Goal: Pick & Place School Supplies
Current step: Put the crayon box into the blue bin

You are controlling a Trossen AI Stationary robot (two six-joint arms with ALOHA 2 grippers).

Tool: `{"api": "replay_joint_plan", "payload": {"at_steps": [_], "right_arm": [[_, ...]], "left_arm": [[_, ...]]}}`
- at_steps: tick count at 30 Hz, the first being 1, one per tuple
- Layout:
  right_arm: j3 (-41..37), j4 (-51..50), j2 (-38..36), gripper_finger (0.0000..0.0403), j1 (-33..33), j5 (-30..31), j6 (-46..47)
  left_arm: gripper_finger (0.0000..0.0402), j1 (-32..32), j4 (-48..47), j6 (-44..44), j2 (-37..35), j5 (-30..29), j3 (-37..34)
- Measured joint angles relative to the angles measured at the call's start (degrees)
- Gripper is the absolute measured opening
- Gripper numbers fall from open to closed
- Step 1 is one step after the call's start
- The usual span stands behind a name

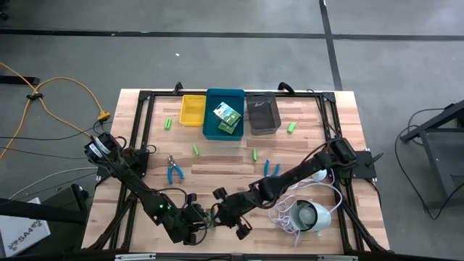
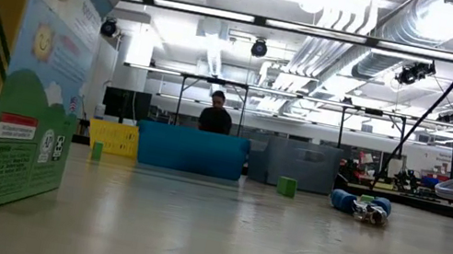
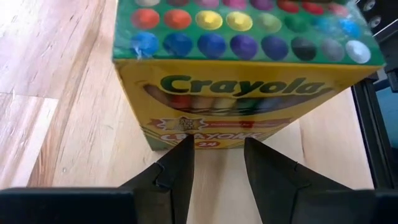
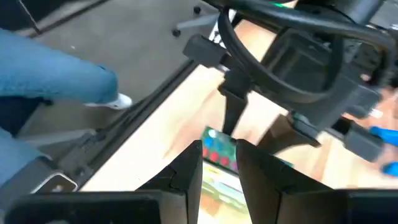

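far left of the table (image 1: 217, 163): green stub (image 1: 168, 124) beside the yellow bin (image 1: 192, 119), blue-handled tool (image 1: 174, 171) lying loose, neither touched. toward the front edge, left gripper (image 3: 217, 142) spread, nothing between its fingers, tips just short of the crayon box (image 3: 242, 74) and aimed at its printed end. box standing on the wood, close against the low camera. from the other side, right gripper (image 4: 219, 146), pointed toward the same box without holding it, print showing through the gap between its fingers. further right: two printed boxes (image 1: 227, 117) already in the blue bin (image 1: 210, 130), grey bin (image 1: 262, 127), second tool (image 1: 272, 169), white device (image 1: 312, 216) with its cord under the right arm.

likely trouble: left spread looks narrower than the face it points at, so closing there probably shoves the box instead of catching it, perhaps off the front edge. cord near the right arm, a possible snag on withdrawal.

hard to read: box lost under both wrists in the high view, so no contact confirmed there. cut off at the left edge in the low view. right wrist view smeared. beyond the table, a person's leg (image 4: 50, 68) visible, and a head and shoulders in the low view.
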Motion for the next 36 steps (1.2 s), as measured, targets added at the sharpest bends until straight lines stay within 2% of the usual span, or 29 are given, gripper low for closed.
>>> {"api": "replay_joint_plan", "payload": {"at_steps": [6,13,20,24,27,32,36], "right_arm": [[-0.09,-0.56,-2.20,0.0091,0.59,3.03,0.21],[-0.02,-0.85,-2.80,0.0091,2.13,3.97,6.67],[-0.07,-1.79,-5.44,0.0091,3.48,14.77,14.94],[0.18,-3.32,-7.69,0.0091,2.83,17.05,21.56],[4.69,-8.58,-7.90,0.0091,2.32,17.98,22.82],[13.97,-19.13,-6.67,0.0091,2.38,23.70,24.74],[16.96,-22.94,-6.72,0.0091,2.12,25.47,34.34]], "left_arm": [[0.0138,-0.46,-0.43,0.87,-2.51,-0.44,0.00],[0.0138,-2.34,-5.81,0.64,-7.00,-0.55,0.04],[0.0138,-5.66,-15.02,0.06,-13.56,-0.55,0.04],[0.0138,-6.78,-19.80,0.46,-17.67,-0.53,0.02],[0.0138,-7.33,-23.47,0.46,-20.31,-0.52,0.02],[0.0138,-7.45,-26.23,0.29,-22.57,-0.53,0.00],[0.0138,-7.31,-25.90,-0.42,-22.85,-0.52,0.00]]}}
